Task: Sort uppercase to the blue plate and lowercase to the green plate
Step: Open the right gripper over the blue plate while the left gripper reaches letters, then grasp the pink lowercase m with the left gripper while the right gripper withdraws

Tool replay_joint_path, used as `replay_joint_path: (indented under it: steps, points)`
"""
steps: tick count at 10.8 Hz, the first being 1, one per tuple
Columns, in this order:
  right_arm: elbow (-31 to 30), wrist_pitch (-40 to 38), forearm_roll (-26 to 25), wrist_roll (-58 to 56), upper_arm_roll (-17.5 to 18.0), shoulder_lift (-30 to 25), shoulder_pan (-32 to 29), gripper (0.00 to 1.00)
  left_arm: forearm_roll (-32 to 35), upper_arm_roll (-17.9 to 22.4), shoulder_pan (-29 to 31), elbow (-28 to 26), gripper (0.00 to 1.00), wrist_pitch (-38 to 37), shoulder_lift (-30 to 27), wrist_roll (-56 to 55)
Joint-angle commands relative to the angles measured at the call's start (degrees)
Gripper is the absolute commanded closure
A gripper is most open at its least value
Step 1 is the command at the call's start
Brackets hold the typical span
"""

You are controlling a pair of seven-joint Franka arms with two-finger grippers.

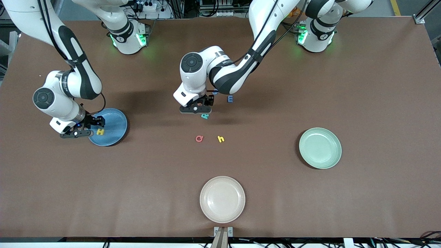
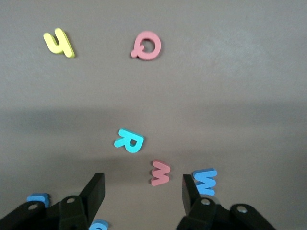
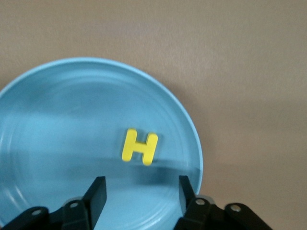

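I see blue letters (image 2: 38, 198) half hidden by left gripper (image 2: 143, 192); blue plate (image 3: 43, 96) cut off.

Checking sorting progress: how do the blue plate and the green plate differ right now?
The blue plate holds a yellow H; the green plate holds nothing. The blue plate has the right gripper open over its rim; no gripper is near the green plate. Both are round, shallow and alike in size.

1. The blue plate (image 3: 57, 124) rests on the brown worktop (image 3: 249, 72).
2. A yellow H (image 3: 139, 146) lies flat in the plate, near its rim.
3. The right claw (image 3: 142, 191) hangs over the plate, fingers (image 3: 96, 191) parted, holding nothing.
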Motion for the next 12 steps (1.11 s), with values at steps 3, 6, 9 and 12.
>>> replay_joint_path:
  steps: [3, 6, 9, 12]
  points:
    - [2.4, -12.2, -0.5, -0.8, 0.6, -8.4, -0.4, 0.29, -1.2, 1.5, -2.6, 2.1, 0.32, 1.7, 3.7, -1.2]
    - [12.0, -31.3, 0.3, -0.3, 0.9, -11.2, 0.6, 0.29, -1.2, 1.5, -2.7, 2.1, 0.38, 3.4, 4.8, -1.4]
    - [14.3, -35.1, 0.9, -0.2, 3.8, -16.8, 0.8, 0.29, -1.2, 1.5, -2.9, 2.1, 0.39, 4.4, 5.8, -1.5]
    - [22.8, -48.1, 0.8, 1.2, 4.3, -19.3, 5.0, 0.29, -1.2, 1.5, -3.8, 2.1, 0.39, 4.5, 6.2, -1.5]
